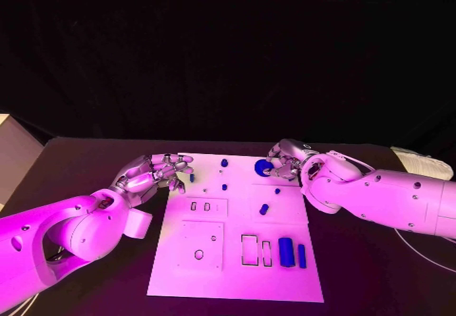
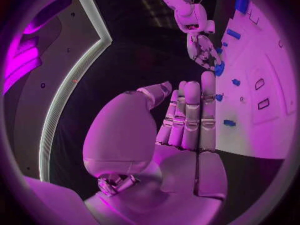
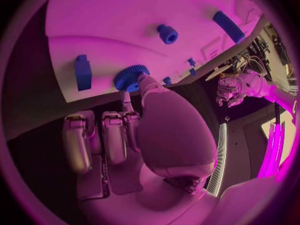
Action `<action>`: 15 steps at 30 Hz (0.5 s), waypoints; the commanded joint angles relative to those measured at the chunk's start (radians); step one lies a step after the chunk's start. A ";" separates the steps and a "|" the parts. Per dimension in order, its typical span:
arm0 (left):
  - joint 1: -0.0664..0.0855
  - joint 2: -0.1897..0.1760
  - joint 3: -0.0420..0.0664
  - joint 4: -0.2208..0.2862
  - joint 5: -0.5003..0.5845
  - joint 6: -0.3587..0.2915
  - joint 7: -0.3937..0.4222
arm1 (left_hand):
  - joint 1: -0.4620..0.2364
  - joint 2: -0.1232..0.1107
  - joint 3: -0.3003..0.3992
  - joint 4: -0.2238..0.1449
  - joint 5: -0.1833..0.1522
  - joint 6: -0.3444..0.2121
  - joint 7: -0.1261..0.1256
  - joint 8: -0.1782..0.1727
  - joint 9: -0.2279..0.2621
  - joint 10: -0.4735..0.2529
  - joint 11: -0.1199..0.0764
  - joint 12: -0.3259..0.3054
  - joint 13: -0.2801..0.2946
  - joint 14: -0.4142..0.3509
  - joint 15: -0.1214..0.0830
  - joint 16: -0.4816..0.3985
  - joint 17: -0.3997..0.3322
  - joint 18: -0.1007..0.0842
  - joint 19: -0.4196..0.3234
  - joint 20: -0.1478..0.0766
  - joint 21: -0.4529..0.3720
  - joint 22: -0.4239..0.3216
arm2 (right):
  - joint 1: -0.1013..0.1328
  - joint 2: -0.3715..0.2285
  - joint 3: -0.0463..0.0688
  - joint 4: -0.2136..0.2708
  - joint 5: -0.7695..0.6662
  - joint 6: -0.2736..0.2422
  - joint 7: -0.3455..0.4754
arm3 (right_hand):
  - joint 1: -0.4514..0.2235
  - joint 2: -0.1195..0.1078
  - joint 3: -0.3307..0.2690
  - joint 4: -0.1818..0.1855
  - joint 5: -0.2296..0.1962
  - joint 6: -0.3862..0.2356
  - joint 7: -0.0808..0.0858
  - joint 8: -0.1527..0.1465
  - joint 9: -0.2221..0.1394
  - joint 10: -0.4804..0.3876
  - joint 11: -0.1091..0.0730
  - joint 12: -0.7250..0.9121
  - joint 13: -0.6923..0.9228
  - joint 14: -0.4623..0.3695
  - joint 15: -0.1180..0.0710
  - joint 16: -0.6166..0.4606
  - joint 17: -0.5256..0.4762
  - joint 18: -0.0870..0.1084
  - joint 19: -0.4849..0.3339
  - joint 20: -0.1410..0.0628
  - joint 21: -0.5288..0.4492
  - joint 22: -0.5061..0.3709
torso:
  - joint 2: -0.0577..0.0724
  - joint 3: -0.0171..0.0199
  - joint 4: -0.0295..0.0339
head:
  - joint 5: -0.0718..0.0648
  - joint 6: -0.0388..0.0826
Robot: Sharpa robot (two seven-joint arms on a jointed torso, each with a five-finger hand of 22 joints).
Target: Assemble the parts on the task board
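Note:
The white task board (image 1: 238,280) lies in the middle of the black table. A blue round knurled part (image 1: 259,168) sits near its far edge. My right hand (image 1: 285,162) is beside it; the right wrist view has the thumb and a finger pinching this part (image 3: 131,77), the other fingers (image 3: 94,140) curled back. My left hand (image 1: 155,172) hovers at the board's far left corner with fingers (image 2: 190,115) stretched out, holding nothing. Small blue pegs (image 1: 224,162) and a short piece (image 1: 264,209) stand on the board. Two long blue pieces (image 1: 286,251) lie at its near right.
Empty rectangular slots (image 1: 249,250) and a square plate with a hole (image 1: 199,253) lie in the board's near half. A pale box (image 1: 14,158) stands at the table's left edge. A white cable (image 1: 423,247) runs at the right.

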 commanded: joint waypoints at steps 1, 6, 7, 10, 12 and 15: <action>0.001 0.002 0.001 0.002 0.003 0.019 0.002 | -0.002 -0.002 0.005 -0.002 -0.001 -0.007 -0.002 -0.003 0.002 -0.007 0.000 0.005 0.001 -0.009 0.001 0.004 -0.001 0.014 -0.010 0.000 0.007 0.001 | -0.008 0.005 -0.005 0.006 -0.069 0.009 -0.039 | 0.007 -0.004 0.018 0.002 0.023 0.010 -0.002 0.005 -0.001 0.058 -0.005 0.002 0.198 0.086 0.000 0.005 0.190 -0.006 0.104 0.004 0.005 0.263 | -0.002 -0.0003 -0.0008 | 0.002 0.000; 0.001 0.001 0.001 0.001 0.003 0.019 0.002 | -0.002 -0.002 0.005 -0.002 -0.001 -0.007 -0.002 -0.003 0.002 -0.007 0.000 0.005 0.001 -0.009 0.001 0.004 -0.001 0.014 -0.010 0.000 0.007 0.001 | -0.008 0.006 -0.004 0.022 -0.101 -0.032 -0.055 | -0.005 -0.008 0.030 0.006 0.045 0.016 -0.003 0.003 -0.004 0.060 -0.006 0.004 0.201 0.086 -0.002 0.005 0.191 -0.006 0.104 0.003 0.005 0.263 | -0.001 0.0004 -0.0013 | 0.001 0.003; 0.001 0.001 0.001 0.001 0.003 0.019 0.002 | -0.002 -0.002 0.005 -0.002 -0.001 -0.007 -0.002 -0.003 0.002 -0.007 0.000 0.005 0.001 -0.009 0.001 0.004 -0.001 0.014 -0.010 0.000 0.007 0.001 | -0.008 0.006 -0.004 0.028 -0.108 -0.041 -0.058 | -0.006 -0.009 0.031 0.006 0.046 0.017 -0.003 0.004 -0.004 0.060 -0.007 0.004 0.201 0.086 -0.002 0.005 0.190 -0.006 0.104 0.003 0.005 0.263 | -0.001 0.0004 -0.0015 | 0.001 0.003; 0.001 0.001 0.001 0.000 0.003 0.019 0.002 | -0.002 -0.002 0.005 -0.002 -0.001 -0.007 -0.002 -0.003 0.002 -0.007 0.000 0.005 0.001 -0.009 0.001 0.004 -0.001 0.014 -0.010 0.000 0.007 0.001 | -0.006 0.003 -0.004 0.051 -0.129 -0.066 -0.065 | -0.008 -0.010 0.032 0.007 0.047 0.018 -0.004 0.004 -0.004 0.061 -0.007 0.005 0.202 0.086 -0.002 0.006 0.191 -0.006 0.104 0.003 0.005 0.263 | -0.002 -0.0009 -0.0014 | 0.002 0.004; 0.001 0.001 0.001 0.000 0.003 0.019 0.002 | -0.002 -0.002 0.005 -0.002 -0.001 -0.007 -0.002 -0.003 0.002 -0.007 0.000 0.005 0.001 -0.009 0.001 0.004 -0.001 0.014 -0.010 0.000 0.007 0.001 | -0.004 0.001 -0.004 0.068 -0.143 -0.083 -0.067 | -0.009 -0.013 0.032 0.006 0.048 0.018 -0.004 0.004 -0.004 0.061 -0.007 0.005 0.203 0.086 -0.002 0.006 0.192 -0.006 0.104 0.002 0.005 0.263 | -0.002 -0.0010 -0.0008 | 0.001 0.005; 0.001 0.000 0.001 0.000 0.003 0.019 0.002 | -0.002 -0.002 0.005 -0.002 -0.001 -0.007 -0.002 -0.003 0.002 -0.007 0.000 0.005 0.001 -0.009 0.001 0.004 -0.001 0.014 -0.010 0.000 0.007 0.001 | -0.001 0.001 -0.003 0.092 -0.165 -0.098 -0.069 | -0.008 -0.015 0.034 0.004 0.048 0.019 -0.005 0.003 -0.005 0.063 -0.008 0.007 0.205 0.087 -0.003 0.006 0.193 -0.006 0.104 0.002 0.005 0.263 | -0.001 -0.0010 -0.0003 | 0.000 0.005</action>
